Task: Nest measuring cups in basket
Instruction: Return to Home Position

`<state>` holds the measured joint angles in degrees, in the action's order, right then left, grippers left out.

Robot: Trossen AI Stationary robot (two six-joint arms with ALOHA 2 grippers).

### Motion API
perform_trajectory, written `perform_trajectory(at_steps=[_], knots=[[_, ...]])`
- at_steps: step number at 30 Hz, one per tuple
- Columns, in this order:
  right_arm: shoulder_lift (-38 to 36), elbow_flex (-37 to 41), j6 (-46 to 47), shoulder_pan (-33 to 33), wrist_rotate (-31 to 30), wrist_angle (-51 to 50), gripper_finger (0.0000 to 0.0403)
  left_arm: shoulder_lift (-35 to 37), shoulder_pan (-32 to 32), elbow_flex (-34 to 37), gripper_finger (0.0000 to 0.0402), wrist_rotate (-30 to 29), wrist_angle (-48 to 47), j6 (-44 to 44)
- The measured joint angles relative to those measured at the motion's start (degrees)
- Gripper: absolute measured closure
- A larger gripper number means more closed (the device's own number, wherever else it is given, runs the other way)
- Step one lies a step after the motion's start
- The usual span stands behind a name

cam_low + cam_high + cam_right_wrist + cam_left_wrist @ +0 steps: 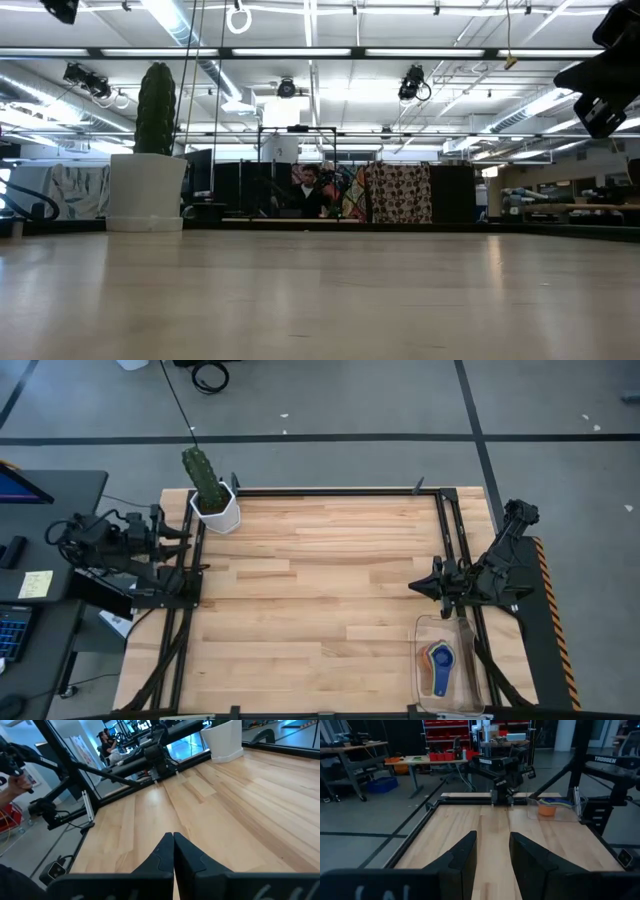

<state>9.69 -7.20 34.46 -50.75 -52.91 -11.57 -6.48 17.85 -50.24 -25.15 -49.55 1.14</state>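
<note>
The right gripper [173,838] has its two fingers pressed together, and there is nothing between them. It hangs a little above the bare wood of the table [320,590] and points toward the middle.

Just beside this gripper, off to one side and close to the table's corner, sits the basket [421,660]. The measuring cups [441,660] lie inside it, tucked one into the next. A blue one shows on top, with orange and red peeking out around it. The stack is small in the view from above, so it is hard to say if all seven are there.

This could go wrong because the basket is so close to the right arm. If that arm swings wide as it folds back to rest, it may bump the clear wall. A bump could slide the basket toward the table edge or knock the cups apart.

Far across the table from the right gripper is the left gripper [491,838]. Its fingers are apart and it holds nothing. It is moving by its own side of the table, well away from the basket.

Just beside the left gripper, at the far corner, stands the white cactus pot [218,510]. Beyond the table, a person [310,190] is in the room.
</note>
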Motion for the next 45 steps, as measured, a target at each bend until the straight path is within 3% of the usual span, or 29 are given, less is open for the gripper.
perform_trajectory(at_steps=[6,16,39,42,45], knots=[[0.00,0.00,-0.15,0.00,-0.04,-1.09,0.0400,6.32,0.00,7.62,0.0280,-0.15,3.66,0.16],[0.04,0.00,-1.95,-0.01,-1.68,-2.59,0.0400,6.23,0.00,15.35,0.0280,0.26,13.88,-1.71],[0.04,0.00,-5.59,-0.01,-1.44,-6.18,0.0390,6.20,0.00,47.06,0.0280,0.40,48.44,-0.24],[0.04,0.00,-4.59,0.00,-1.44,-7.49,0.0390,6.27,0.02,49.71,0.0280,0.51,54.35,-0.51],[0.04,0.00,-4.60,0.01,-1.44,-8.04,0.0390,5.73,0.02,49.68,0.0280,1.19,54.15,-1.51]])
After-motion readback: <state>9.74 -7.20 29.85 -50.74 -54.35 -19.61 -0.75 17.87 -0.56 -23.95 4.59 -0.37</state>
